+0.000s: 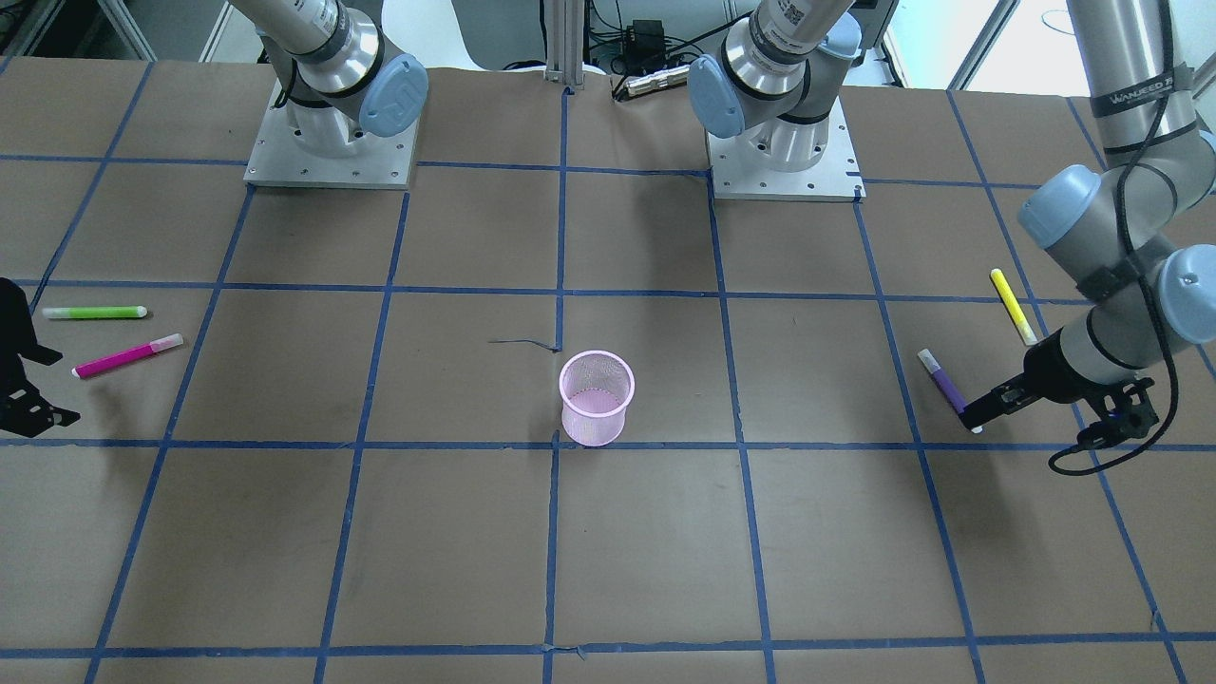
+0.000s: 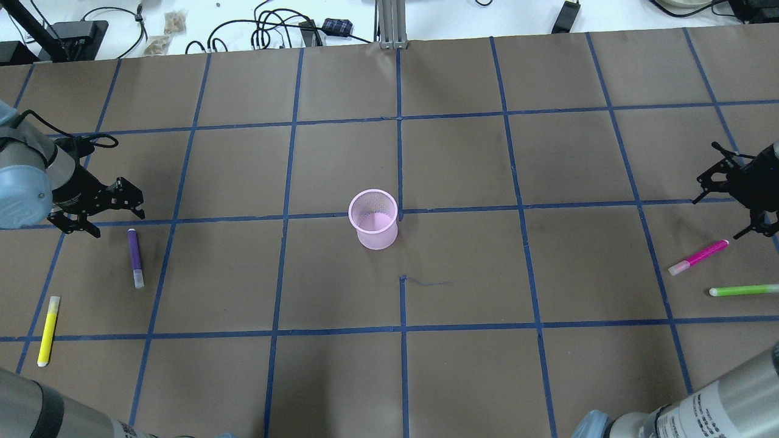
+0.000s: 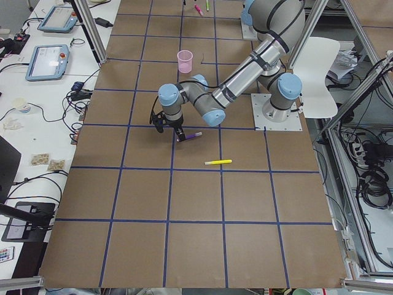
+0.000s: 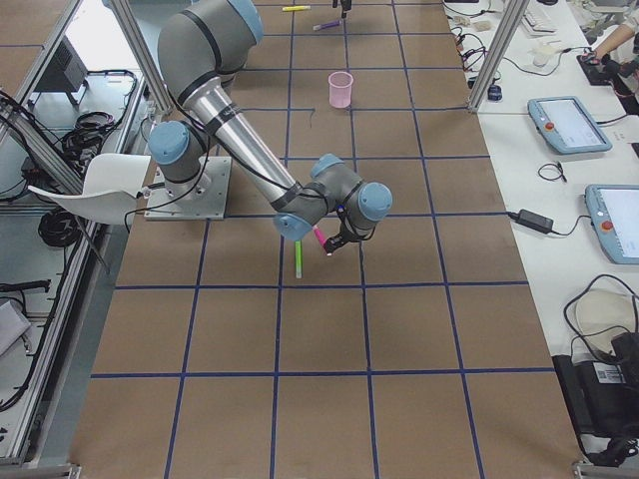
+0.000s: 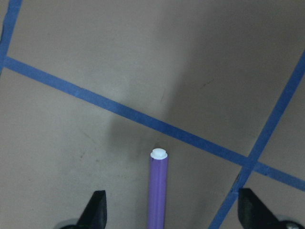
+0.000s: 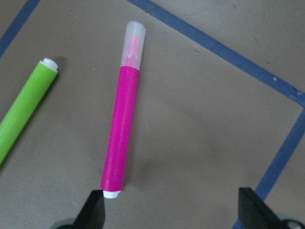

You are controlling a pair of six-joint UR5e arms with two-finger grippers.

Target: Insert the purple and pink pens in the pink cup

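Observation:
The pink mesh cup (image 1: 597, 397) stands upright at the table's middle, also in the overhead view (image 2: 373, 220). The purple pen (image 2: 135, 255) lies flat on the robot's left side. My left gripper (image 2: 118, 222) is open just above its capless end; in the left wrist view the pen (image 5: 157, 191) lies between the spread fingers (image 5: 97, 205). The pink pen (image 2: 700, 257) lies flat on the robot's right. My right gripper (image 2: 718, 216) is open and empty beside it; the right wrist view shows the pen (image 6: 122, 133) slanted, near one finger (image 6: 95, 207).
A yellow pen (image 2: 48, 330) lies near the purple one, toward the robot. A green pen (image 2: 742, 291) lies next to the pink pen, and also shows in the right wrist view (image 6: 24, 112). The arm bases (image 1: 331, 142) stand at the robot's table edge.

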